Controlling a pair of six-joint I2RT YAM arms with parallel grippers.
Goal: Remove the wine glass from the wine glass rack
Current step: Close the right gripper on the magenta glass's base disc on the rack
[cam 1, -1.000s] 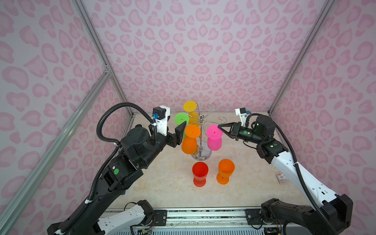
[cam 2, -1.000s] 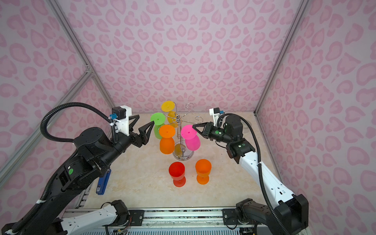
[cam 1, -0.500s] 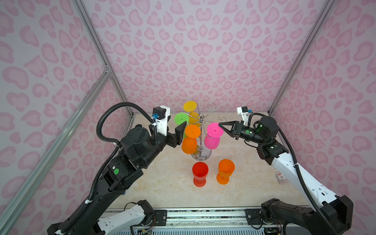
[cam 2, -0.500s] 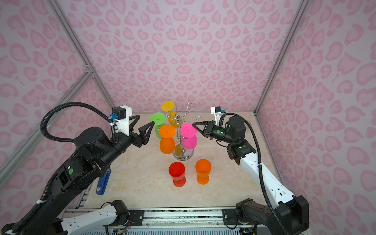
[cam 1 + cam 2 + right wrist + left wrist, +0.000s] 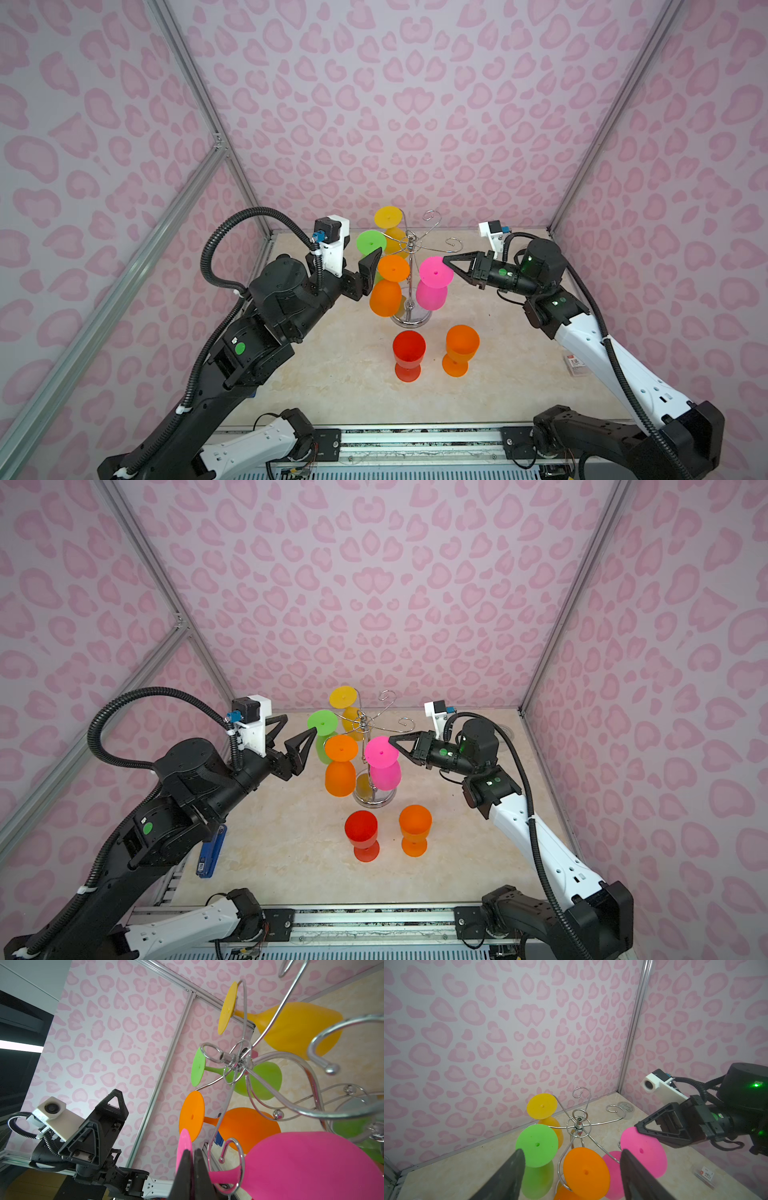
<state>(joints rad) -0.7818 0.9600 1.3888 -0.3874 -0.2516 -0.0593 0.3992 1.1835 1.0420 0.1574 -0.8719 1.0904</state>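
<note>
Unhooking step. The right gripper (image 5: 392,739) is pinched on the foot rim of the pink plastic wine glass (image 5: 384,766), whose stem hangs in a curled arm of the chrome wire wine glass rack (image 5: 365,725). The left gripper (image 5: 300,725) is wide and empty beside it. Next, I judge: draw the stem out of the curl without tipping the rack.

Chrome wine glass rack (image 5: 419,321) upright mid-table; pink wine glass (image 5: 431,293) upside down in one curled arm

The left arm (image 5: 282,299) reaches forward, and the left gripper (image 5: 301,724) is empty with its jaws spread wide. The right arm (image 5: 590,340) reaches inward, and the right gripper (image 5: 445,259) is pinched closed on the foot rim of the pink wine glass (image 5: 432,291).
</note>
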